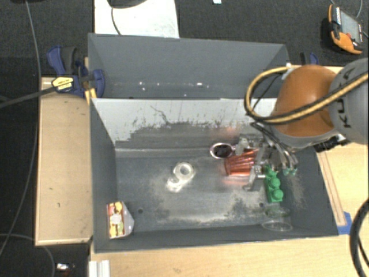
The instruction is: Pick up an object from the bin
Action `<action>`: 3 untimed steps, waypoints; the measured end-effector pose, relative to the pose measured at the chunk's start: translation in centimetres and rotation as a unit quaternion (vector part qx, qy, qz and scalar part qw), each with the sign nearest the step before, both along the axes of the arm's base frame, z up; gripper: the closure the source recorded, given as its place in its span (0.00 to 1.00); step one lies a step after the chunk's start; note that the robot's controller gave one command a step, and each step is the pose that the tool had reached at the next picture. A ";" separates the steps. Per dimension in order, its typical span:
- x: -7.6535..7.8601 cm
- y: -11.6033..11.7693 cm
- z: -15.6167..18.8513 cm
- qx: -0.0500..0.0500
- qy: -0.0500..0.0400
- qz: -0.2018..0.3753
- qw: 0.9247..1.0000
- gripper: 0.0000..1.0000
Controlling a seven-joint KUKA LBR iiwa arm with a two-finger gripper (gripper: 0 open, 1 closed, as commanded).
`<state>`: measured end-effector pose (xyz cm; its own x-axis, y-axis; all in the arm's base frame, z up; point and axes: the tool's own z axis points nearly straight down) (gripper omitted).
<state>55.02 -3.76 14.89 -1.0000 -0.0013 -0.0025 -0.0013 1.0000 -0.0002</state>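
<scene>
My gripper is low in the bin's right half, under the orange dome on the wrist. Right against its left side lies a red-copper cylindrical thing; whether it is gripped is hidden by the wrist. A small dark ring lies just up and left of the red thing. A green knobbly plastic piece lies just below and right of the gripper. A clear glass-like thing rests by the front wall under the green piece.
A clear roll-shaped thing lies in the middle of the floor, well left of the gripper. A small yellow-and-red packet sits in the front left corner. The arm and its cables cover the bin's right rear part.
</scene>
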 end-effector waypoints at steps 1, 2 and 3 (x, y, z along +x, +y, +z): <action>0.0 0.0 0.0 0.000 0.000 0.000 1.000 1.00; 0.0 0.0 0.0 0.000 0.000 0.000 1.000 1.00; 0.1 1.3 -3.2 0.000 -0.001 -0.089 0.996 0.00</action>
<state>55.14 -2.50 11.74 -0.9845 0.1755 -0.0038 0.1755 0.9845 0.0007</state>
